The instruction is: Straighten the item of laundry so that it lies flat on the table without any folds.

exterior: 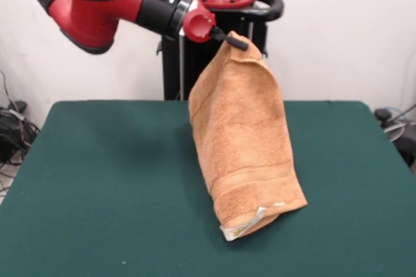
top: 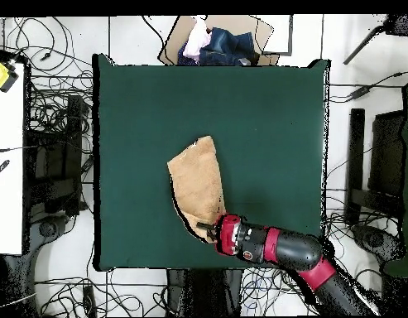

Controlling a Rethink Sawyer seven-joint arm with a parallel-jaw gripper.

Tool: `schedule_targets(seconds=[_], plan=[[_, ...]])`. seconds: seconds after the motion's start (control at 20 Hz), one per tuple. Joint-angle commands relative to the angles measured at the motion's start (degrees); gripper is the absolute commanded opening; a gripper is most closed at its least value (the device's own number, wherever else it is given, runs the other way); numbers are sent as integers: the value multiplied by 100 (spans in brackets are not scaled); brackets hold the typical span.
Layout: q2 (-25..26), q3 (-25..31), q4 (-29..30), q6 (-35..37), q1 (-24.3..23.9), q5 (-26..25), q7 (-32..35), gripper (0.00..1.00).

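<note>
Towel [exterior: 242, 140] hangs folded from the gripper [exterior: 237, 43], fingers pinched on its top corner. Lower end rests on the green table [exterior: 97, 179], white tag [exterior: 250, 220] at the bottom edge. Overhead view: towel [top: 199, 182] lies left of centre, near the table's [top: 273, 124] bottom edge, gripper [top: 208, 225] at its lower tip.

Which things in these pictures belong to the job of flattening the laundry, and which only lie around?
Belong to the job:
- orange-tan towel, lifted by one corner, lower end resting on the table
- green table
- pincer, shut on the towel's top corner

Only lying around:
- cardboard box of clothes beyond the table's edge
- cables on the floor
- yellow object on a white side table
</note>
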Motion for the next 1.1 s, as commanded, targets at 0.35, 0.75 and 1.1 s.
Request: schedule_targets(seconds=[0.35, 0.75, 1.1], plan=[[565, -575, -890, 238, 212, -161, -976, 0], [538, -371, -926, -64, 117, -692, -1357, 0], [-72, 439, -1050, -874, 57, -2327, -2139, 0]])
